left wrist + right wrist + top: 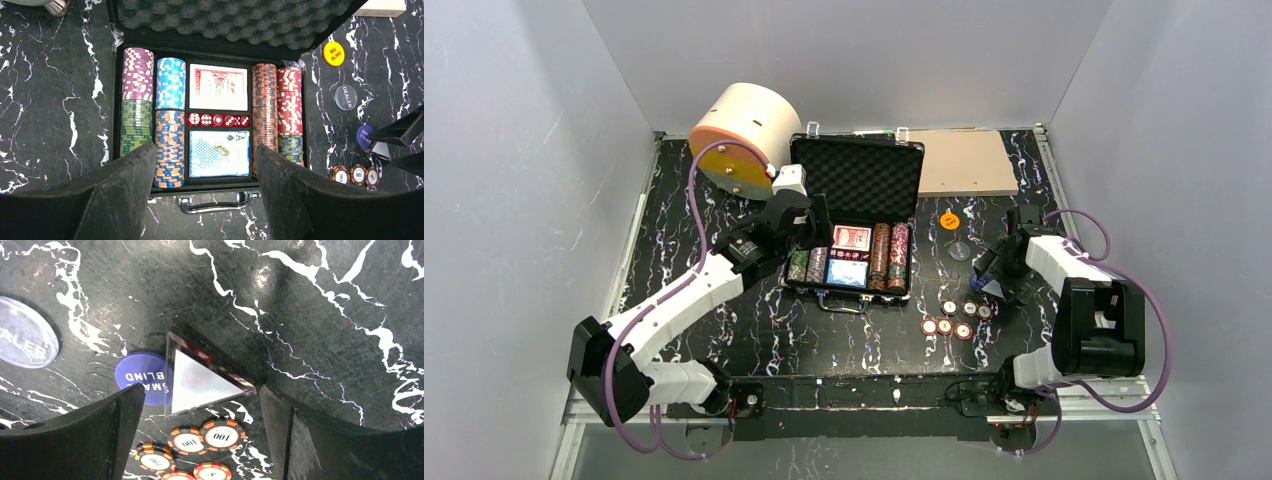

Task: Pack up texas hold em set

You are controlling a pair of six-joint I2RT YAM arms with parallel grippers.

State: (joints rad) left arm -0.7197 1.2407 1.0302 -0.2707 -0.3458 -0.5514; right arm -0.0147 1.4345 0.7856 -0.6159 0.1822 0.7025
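Both spread; left end effector (205, 162) over briefcase (225, 20); right end effector (200, 400) over chips (220, 436)

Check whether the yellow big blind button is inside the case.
No, the big blind button lies on the table outside the open case.

The briefcase (210, 189) is lined with matt black dimpled foam (235, 20), and its handle (215, 206) is shiny silver metal. Beside the briefcase, a clear glossy plastic dealer button (346, 96) lies on the smooth, black white-veined table (50, 100).
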